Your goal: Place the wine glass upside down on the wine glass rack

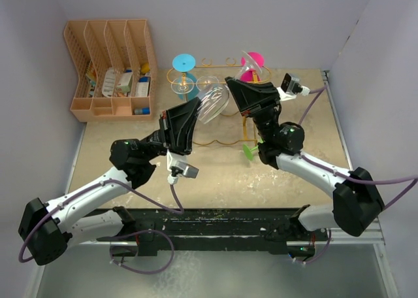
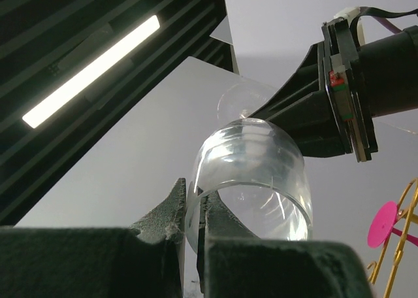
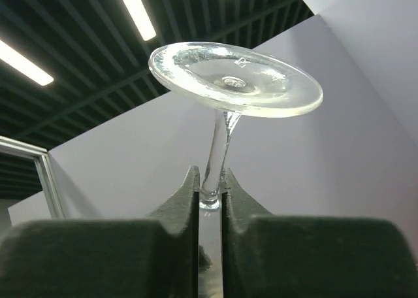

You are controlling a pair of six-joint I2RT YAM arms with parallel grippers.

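Here the right gripper (image 3: 209, 187) is pinching the stem of the wine glass (image 3: 235, 85), with the round foot tilted above the fingers; only the right wrist view shows this grip. The left gripper (image 2: 194, 206) is closed on the wall of the bowl at its rim, which only the left wrist view shows. From above, the glass lies sideways between both grippers at upper centre of the frame, just in front of the wine glass rack (image 1: 219, 62).
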